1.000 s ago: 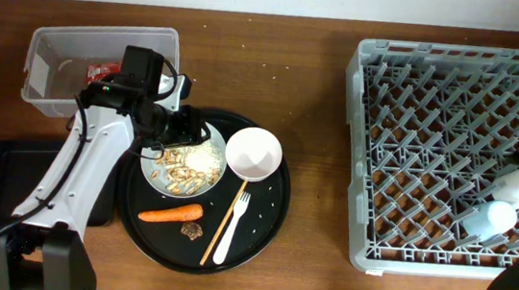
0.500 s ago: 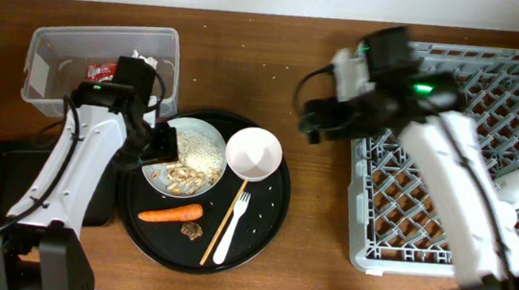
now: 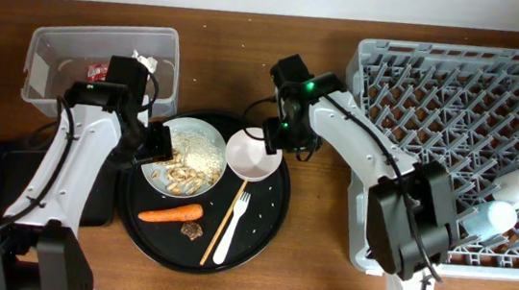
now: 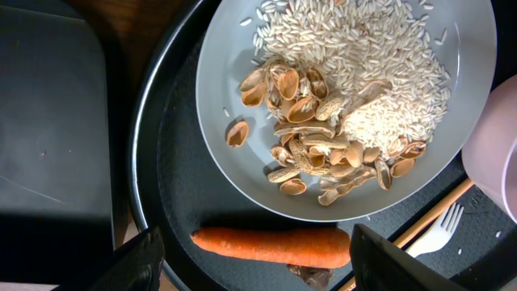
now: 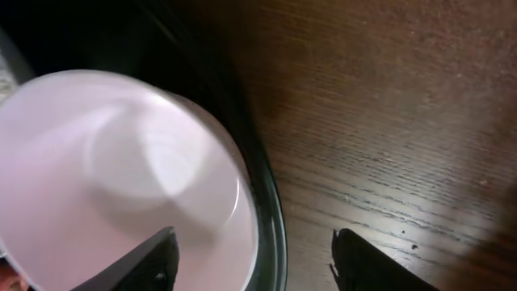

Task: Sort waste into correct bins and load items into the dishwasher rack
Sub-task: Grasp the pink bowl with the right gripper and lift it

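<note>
While our right end effector [image 5: 254,260] hangs wide over the round white bowl [image 3: 253,154], we must next grip its rim.

You worked on a brown wood table [image 5: 388,162] with fine grain lines. Your white bowl [image 5: 121,186] looked smooth and shiny. The rack [image 3: 495,112] was dull grey plastic, the tub [image 3: 53,85] clear plastic, the round tray [image 4: 174,206] shiny black.
</note>
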`<move>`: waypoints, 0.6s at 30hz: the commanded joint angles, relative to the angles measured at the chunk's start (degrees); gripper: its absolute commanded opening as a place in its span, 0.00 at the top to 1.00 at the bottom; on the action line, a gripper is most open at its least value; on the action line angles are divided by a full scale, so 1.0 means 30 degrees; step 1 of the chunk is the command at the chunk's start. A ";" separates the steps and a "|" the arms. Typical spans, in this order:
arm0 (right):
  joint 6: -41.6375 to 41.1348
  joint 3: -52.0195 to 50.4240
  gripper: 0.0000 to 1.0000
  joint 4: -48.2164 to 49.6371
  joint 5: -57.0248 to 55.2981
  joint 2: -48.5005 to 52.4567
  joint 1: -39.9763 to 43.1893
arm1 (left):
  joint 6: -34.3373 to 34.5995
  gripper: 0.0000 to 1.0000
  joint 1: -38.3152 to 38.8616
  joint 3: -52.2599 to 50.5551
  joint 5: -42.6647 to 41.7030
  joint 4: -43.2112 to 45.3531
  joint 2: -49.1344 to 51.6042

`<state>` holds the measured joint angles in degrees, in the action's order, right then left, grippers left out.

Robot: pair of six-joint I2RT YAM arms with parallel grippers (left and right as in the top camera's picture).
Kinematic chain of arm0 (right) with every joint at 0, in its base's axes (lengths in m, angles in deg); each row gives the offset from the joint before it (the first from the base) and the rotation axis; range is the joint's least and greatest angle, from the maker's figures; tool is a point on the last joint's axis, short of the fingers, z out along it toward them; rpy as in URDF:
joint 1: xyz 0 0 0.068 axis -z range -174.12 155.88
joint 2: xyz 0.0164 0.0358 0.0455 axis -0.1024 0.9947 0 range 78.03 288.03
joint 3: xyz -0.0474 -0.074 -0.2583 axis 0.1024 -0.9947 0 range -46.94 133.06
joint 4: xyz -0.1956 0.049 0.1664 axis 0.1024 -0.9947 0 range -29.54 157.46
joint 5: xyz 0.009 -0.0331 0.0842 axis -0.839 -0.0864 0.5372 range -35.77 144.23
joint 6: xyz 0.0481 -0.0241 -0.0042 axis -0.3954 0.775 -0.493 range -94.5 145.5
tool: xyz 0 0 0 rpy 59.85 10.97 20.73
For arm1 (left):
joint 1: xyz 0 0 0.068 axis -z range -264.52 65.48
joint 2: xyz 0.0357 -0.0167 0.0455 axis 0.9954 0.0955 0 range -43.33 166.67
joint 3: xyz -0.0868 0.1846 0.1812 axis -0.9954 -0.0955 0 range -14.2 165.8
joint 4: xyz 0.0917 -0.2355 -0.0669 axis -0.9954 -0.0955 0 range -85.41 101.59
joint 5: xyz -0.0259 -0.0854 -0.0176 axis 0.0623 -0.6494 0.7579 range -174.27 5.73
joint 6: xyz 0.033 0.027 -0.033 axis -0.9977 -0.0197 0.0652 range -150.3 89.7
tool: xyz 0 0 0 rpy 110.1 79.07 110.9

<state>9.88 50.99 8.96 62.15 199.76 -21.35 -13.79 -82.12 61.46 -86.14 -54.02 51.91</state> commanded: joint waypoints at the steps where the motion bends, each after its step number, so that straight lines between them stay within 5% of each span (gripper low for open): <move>1: -0.0474 -0.0153 0.47 0.0051 -0.0379 0.0605 -0.0175 | 0.0204 0.27 -0.0073 0.0153 0.0211 -0.0007 -0.0401; 7: -0.0481 -0.0160 0.76 0.0291 -0.0350 0.0605 -0.0175 | 0.0197 0.27 -0.0073 0.0153 0.0211 0.0007 -0.0401; 18: -0.0976 -0.0219 0.80 -0.0503 -0.0153 0.0692 -0.0284 | 0.0197 0.26 -0.0073 0.0153 0.0211 0.0051 -0.0401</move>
<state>7.87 50.68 7.69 61.61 201.09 -21.45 -13.79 -82.12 61.46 -86.14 -53.95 51.91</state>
